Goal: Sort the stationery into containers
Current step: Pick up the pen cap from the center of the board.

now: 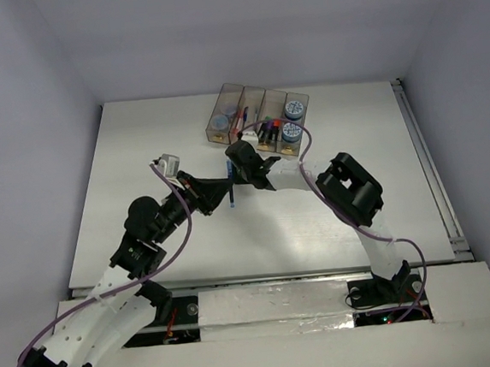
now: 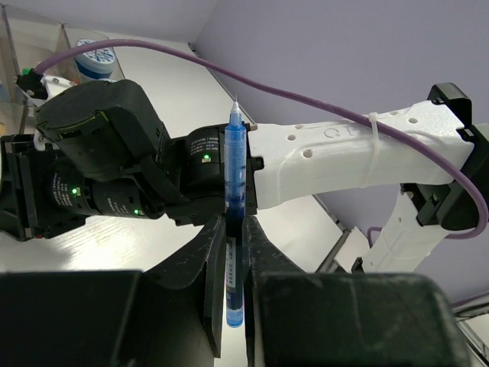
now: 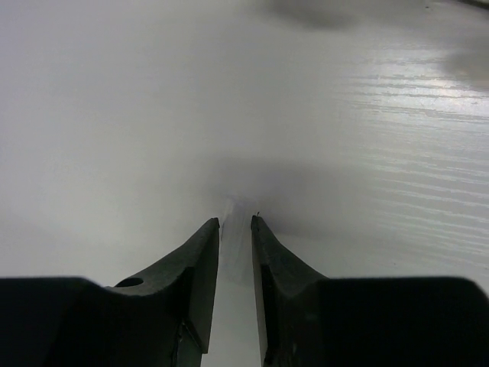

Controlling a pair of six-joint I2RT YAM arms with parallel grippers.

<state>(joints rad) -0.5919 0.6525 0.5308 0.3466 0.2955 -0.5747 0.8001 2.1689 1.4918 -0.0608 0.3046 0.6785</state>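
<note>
4 joined bins (image 1: 227,91), 4 blue-grey rolls (image 1: 294,109), 1 blue pen (image 2: 235,176) outside them

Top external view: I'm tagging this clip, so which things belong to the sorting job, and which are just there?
Job: blue pen clamped in the left gripper; containers; blue-grey rolls and highlighters lying in the bins.
Just there: purple cable; table.

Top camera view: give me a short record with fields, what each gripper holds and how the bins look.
left gripper: shut on blue pen
right gripper: fingers narrowly apart, nothing between them
containers: four joined bins, far side of table
contents: blue-grey rolls in rightmost bin, highlighters in the next
</note>
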